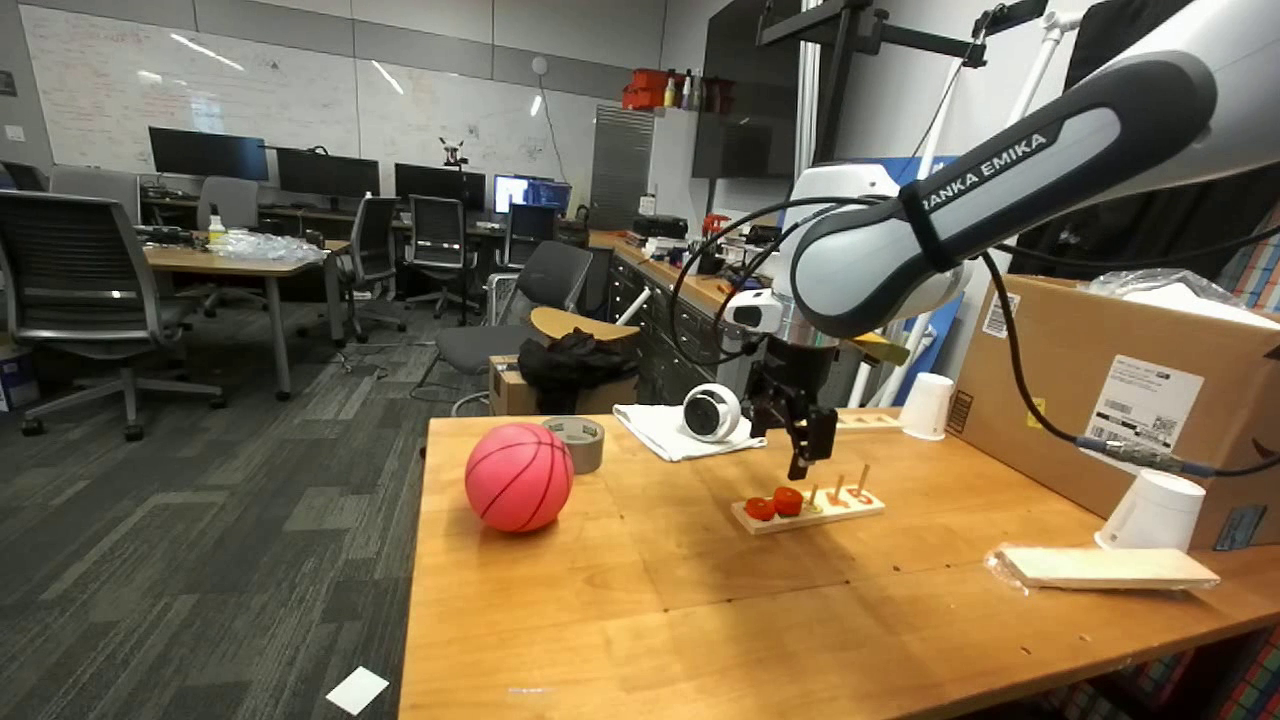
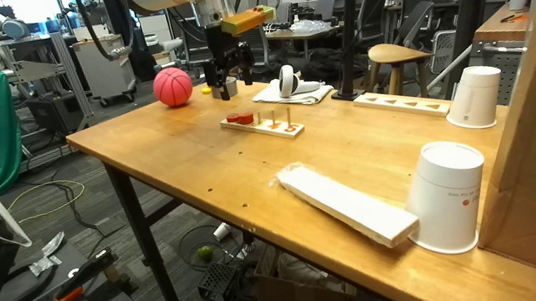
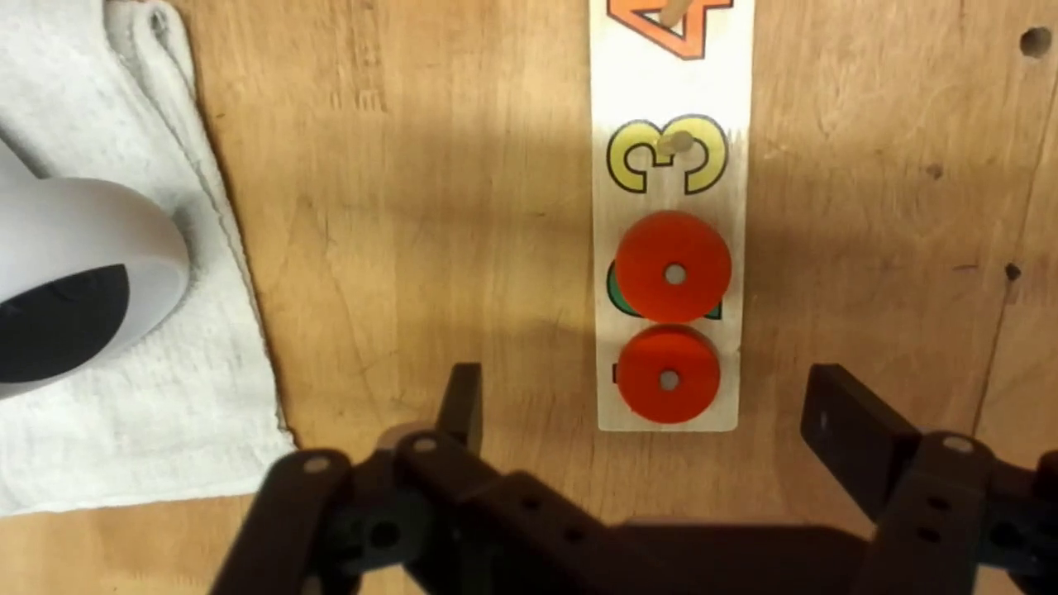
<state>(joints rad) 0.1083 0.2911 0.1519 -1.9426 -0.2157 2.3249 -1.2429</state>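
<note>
Fingers (image 3: 853, 431) wide apart, empty, I hover above the pegboard (image 3: 669, 88) bearing two red discs (image 3: 649, 258), upside-down cups (image 2: 446, 199) well away.

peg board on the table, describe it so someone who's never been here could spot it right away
Find the wooden table, then look roughly below the open gripper. There lies the peg board, a narrow pale strip near the cloth. Unlike the plank and the board with triangular holes, it has upright pegs, printed numbers and red discs.
</note>
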